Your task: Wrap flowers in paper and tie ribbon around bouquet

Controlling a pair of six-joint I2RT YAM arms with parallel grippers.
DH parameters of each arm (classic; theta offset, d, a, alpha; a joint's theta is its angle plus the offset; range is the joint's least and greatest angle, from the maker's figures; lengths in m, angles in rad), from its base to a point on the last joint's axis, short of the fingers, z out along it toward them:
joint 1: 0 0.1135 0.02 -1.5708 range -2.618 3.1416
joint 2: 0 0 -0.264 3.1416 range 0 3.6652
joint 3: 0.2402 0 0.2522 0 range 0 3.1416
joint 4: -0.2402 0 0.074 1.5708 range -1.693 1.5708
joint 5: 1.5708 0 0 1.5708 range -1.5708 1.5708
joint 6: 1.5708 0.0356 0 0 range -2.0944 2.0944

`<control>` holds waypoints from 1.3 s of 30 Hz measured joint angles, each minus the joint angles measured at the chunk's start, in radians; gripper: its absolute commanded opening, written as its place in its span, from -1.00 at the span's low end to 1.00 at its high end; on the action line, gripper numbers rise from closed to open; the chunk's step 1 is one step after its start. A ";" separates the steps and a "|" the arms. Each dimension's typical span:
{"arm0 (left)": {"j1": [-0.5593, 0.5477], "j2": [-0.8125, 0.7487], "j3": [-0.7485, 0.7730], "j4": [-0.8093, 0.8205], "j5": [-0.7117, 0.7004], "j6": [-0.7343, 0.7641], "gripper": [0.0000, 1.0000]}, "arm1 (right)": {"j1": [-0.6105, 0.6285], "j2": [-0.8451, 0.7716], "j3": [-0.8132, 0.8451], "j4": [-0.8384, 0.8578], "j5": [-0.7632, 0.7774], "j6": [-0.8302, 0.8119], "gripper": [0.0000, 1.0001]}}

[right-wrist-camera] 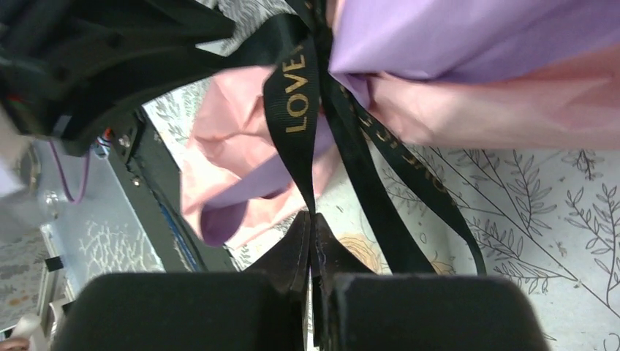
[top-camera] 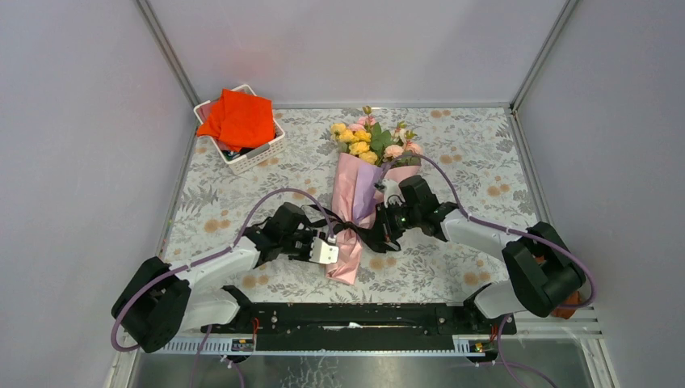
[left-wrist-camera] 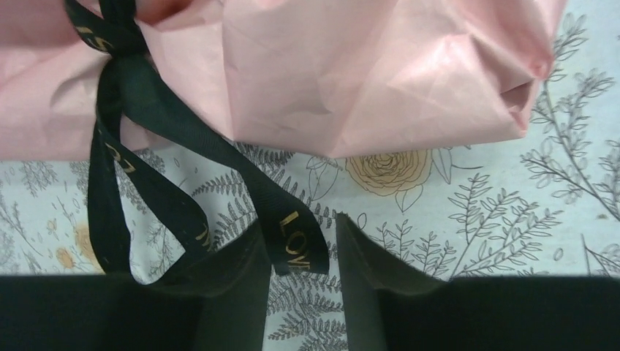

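The bouquet (top-camera: 359, 190) lies mid-table, its pink-and-purple paper (top-camera: 352, 182) narrowing toward me. The flowers (top-camera: 367, 139) spread from its far end. A black ribbon (top-camera: 367, 234) is tied round the narrow waist. My left gripper (top-camera: 331, 238) stands open at the bouquet's left. In the left wrist view a ribbon end (left-wrist-camera: 296, 245) lettered "LOVE" hangs loose between the fingers (left-wrist-camera: 241, 278), below the pink paper (left-wrist-camera: 351, 73). My right gripper (top-camera: 386, 229) is at the right of the knot. In the right wrist view the gripper (right-wrist-camera: 313, 219) is shut on a ribbon (right-wrist-camera: 296, 95) strand running up to the paper (right-wrist-camera: 497, 95).
A white basket (top-camera: 258, 158) holding an orange-red cloth (top-camera: 240, 117) stands at the back left. The black rail (top-camera: 355, 315) with both arm bases runs along the near edge. Grey walls close in the floral tablecloth (top-camera: 468, 153) on three sides.
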 measured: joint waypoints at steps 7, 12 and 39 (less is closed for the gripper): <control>-0.007 0.015 -0.070 0.115 -0.062 0.057 -1.00 | 0.001 -0.085 0.161 -0.166 -0.056 -0.016 -1.00; -0.008 0.013 -0.072 0.142 -0.070 0.071 -1.00 | 0.001 -0.171 0.193 -0.294 -0.060 -0.034 -1.00; -0.018 0.008 -0.077 0.139 -0.068 0.108 -0.33 | 0.002 -0.330 0.114 -0.620 -0.141 -0.012 0.00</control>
